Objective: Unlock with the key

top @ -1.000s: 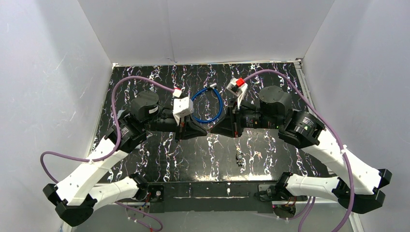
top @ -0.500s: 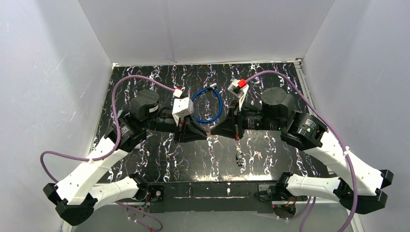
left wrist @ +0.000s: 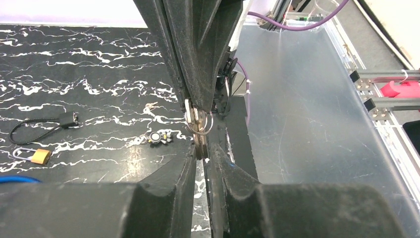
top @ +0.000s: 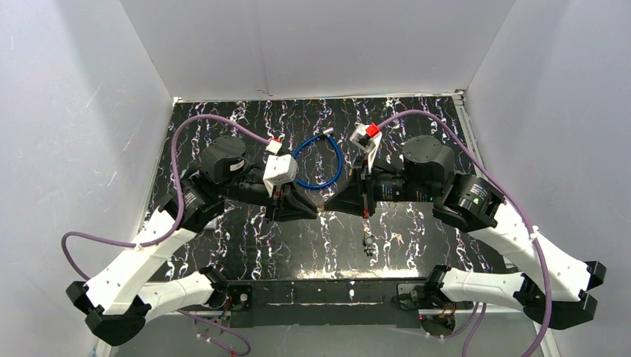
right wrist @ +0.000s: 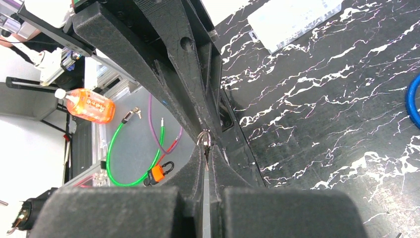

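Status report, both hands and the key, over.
Left hand and right hand both shut on key, tip to tip. Brass padlock lies apart on table, key not yet in it.

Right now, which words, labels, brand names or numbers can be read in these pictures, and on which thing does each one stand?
No text reads clearly in any view.
Orange bottle: printed label, too blurred to read.
White oblong piece: small dark mark, too small to read.
Brass padlock: no marking can be made out.
Key: no stamp can be made out.
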{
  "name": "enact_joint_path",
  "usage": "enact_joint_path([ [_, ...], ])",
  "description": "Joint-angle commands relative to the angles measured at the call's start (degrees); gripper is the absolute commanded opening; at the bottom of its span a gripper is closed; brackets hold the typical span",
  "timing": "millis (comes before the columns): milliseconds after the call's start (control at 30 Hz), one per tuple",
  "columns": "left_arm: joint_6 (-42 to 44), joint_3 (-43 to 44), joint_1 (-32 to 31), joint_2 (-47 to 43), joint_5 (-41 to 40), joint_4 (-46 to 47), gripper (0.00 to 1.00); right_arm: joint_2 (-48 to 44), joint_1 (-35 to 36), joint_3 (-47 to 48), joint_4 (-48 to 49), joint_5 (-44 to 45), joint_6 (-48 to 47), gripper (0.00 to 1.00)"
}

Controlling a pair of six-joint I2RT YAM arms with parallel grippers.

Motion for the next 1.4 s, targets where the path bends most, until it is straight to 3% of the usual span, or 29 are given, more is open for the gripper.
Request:
enact_joint_path([
  [0,5.46,4.47,-0.33,-0.87,5.26,-6.95,0.14,-0.34,-0.5,1.26,-1.25,3.34,-2.84,0.01],
  [267,4.98,7.29,-0.33,-0.46,5.68,-10.15,0.12,0.08,-0.35,2.69,-3.64,3.36,-4.27,0.01],
  [433,0.99,6.29,-0.34,0.05,5.75,-6.73,0.11,0.29,-0.02,3.71,-3.78,3.45,-4.5,0.01],
  [600,-1.63,4.42,-0.39,0.51,4.31,-2.32,0.0,0.39,0.49,4.43,-3.76,3.58,-4.56,0.01],
  [833,-1.12,4.94,-0.35,1.08,1.62,-0.89,0.0,0.7,1.29,4.56,-3.7,3.53,-4.4,0.01],
  [1133,3.47,4.9,-0.33,1.3,-1.01,-1.13,0.0,0.93,1.61,3.68,-0.74,1.88,-3.06,0.01],
  [1367,16.32,3.97,-0.33,-0.18,-3.86,-3.13,0.0,0.57,1.79,2.25,0.86,0.3,-2.49,0.07],
])
